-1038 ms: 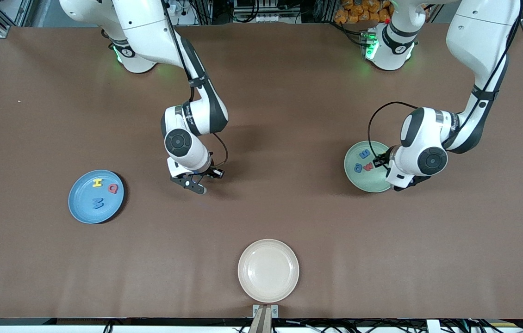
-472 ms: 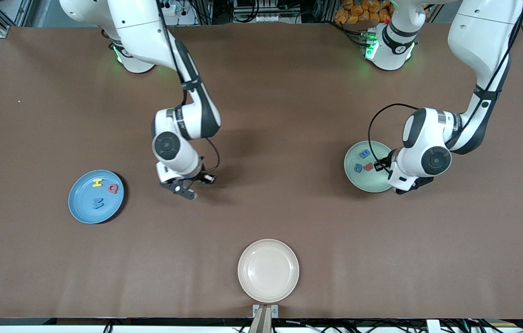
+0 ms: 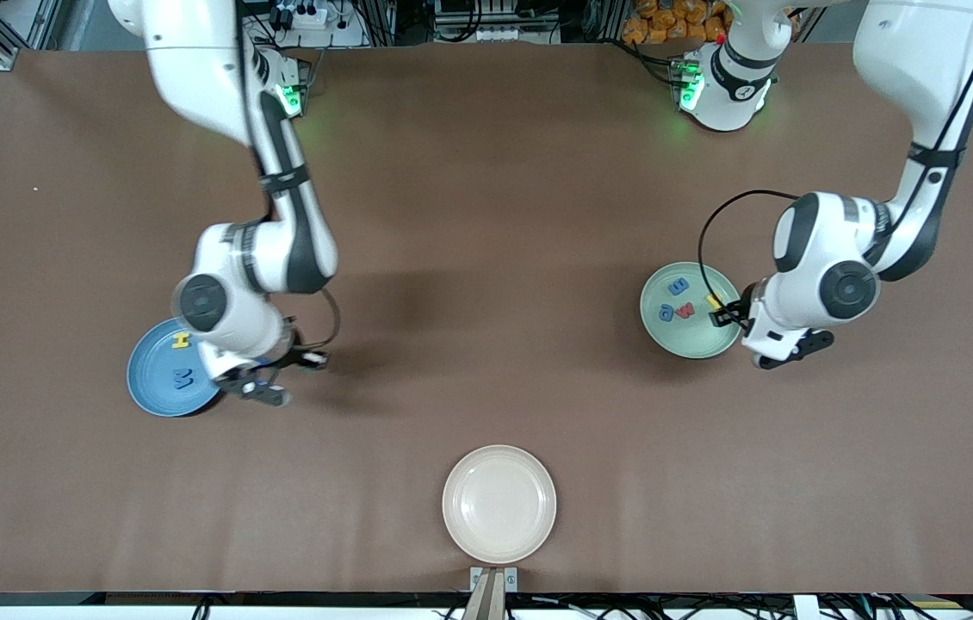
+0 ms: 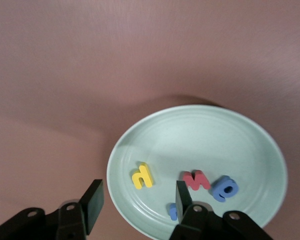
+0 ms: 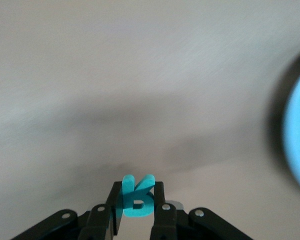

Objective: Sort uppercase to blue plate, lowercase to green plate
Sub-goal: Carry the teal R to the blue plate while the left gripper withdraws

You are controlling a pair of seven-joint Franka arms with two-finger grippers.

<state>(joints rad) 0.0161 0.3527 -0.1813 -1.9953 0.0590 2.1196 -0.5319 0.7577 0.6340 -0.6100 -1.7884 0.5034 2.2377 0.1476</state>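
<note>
The blue plate [image 3: 152, 392] lies toward the right arm's end of the table, with a yellow H [image 3: 182, 341] and a blue M [image 3: 183, 377] on it. The arm hides the red Q. My right gripper [image 5: 136, 200] hangs over bare tabletop short of that plate, shut on the teal R [image 5: 137, 197]. The green plate [image 3: 691, 343] holds a blue m [image 3: 679, 285], a blue a [image 3: 666, 313], a red w [image 3: 684, 309] and a yellow n [image 4: 142, 176]. My left gripper [image 4: 138, 202] hovers open above the green plate's rim by the n, with nothing between its fingers.
A cream plate [image 3: 499, 504] with nothing on it sits at the table's edge nearest the front camera, midway between the arms. Bare brown tabletop lies between the three plates.
My right arm has swung with the teal R from mid-table toward the blue plate. My left gripper has opened, and the yellow n now lies on the green plate.
</note>
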